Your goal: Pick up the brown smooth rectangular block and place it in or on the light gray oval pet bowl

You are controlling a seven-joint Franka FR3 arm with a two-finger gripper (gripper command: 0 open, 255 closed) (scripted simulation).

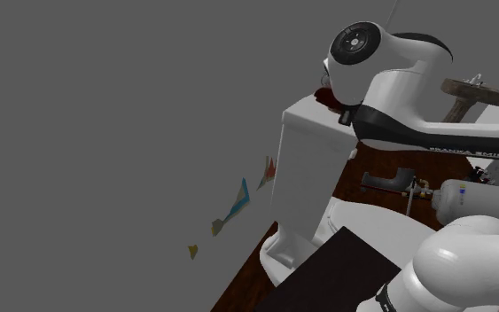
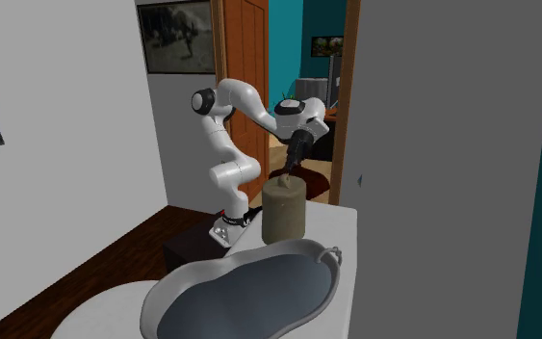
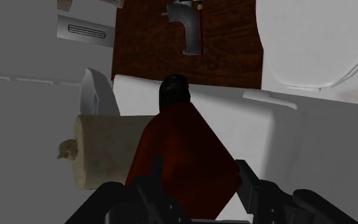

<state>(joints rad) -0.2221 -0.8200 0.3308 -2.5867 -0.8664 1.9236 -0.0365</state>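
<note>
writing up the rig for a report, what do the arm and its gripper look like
The arm is glossy white, built of rounded tubular links with dark joints. One joint carries a round dark cap with concentric rings. A black band along one link bears white FRANKA EMIKA lettering. The gripper is all black, with two blocky fingers.

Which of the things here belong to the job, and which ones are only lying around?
For the job: brown block; light gray oval bowl; gripper, clasping the block.

Only lying around: tan roll; white toilet; gray pipe; framed picture.
</note>
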